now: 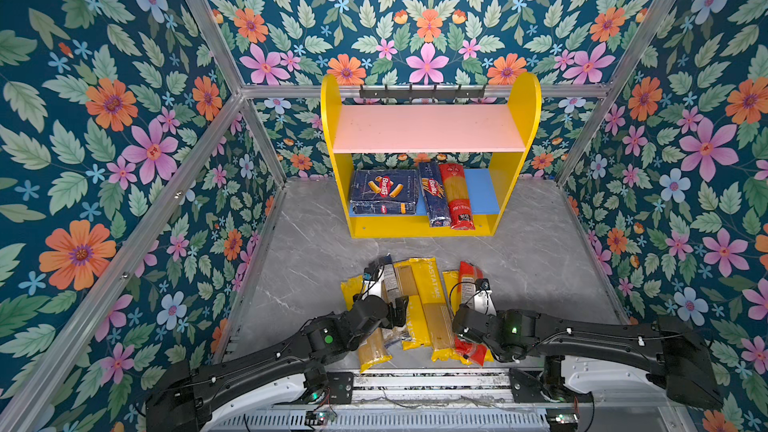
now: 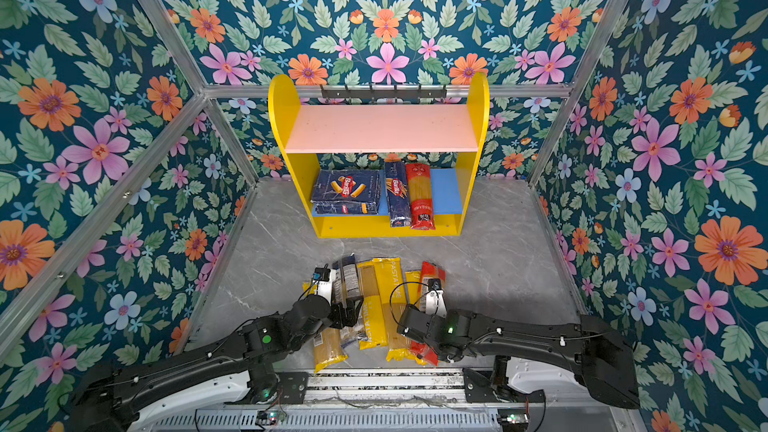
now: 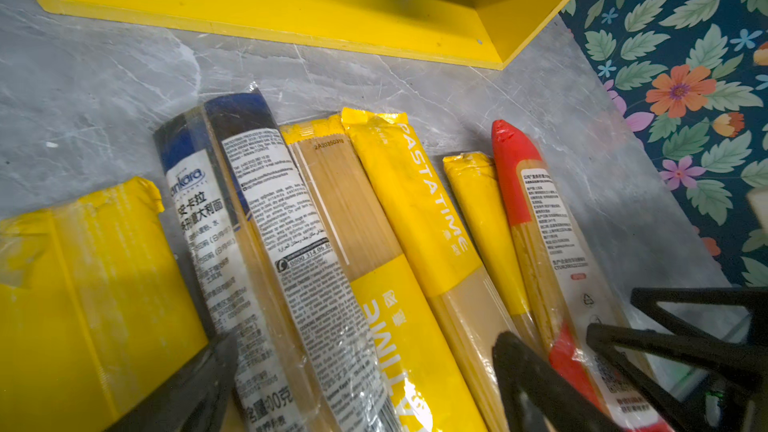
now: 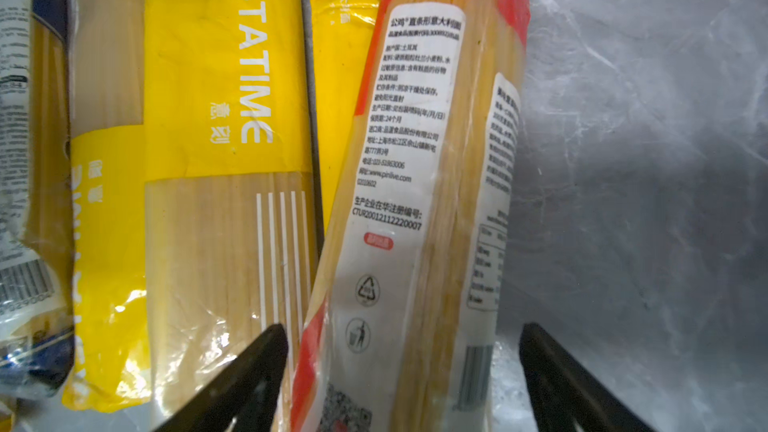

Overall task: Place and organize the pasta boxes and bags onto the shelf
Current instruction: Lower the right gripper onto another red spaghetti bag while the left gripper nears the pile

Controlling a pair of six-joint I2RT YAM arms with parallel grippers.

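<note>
Right pincer (image 4: pixel 399 384) jaws apart, straddling red-and-clear slim spaghetti packet (image 4: pixel 428 139) on grey marble desk (image 4: pixel 644 160), well short of yellow two-tier shelf (image 1: pixel 424 228). Left pincer (image 3: pixel 361 392) apart too, over dark navy white-labelled bag (image 3: pixel 249 222). Risk: red packet overlaps yellow bag (image 4: pixel 340 97); closing may snag both.

Fingers (image 4: pixel 249 376) apart: left gripper (image 3: pixel 363 340), right gripper (image 4: pixel 403 329)

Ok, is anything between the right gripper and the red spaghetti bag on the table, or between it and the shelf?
Nothing visible. The right gripper straddles the red bag, jaws open, and the table between it and the shelf is bare; the pink board is free.
</note>
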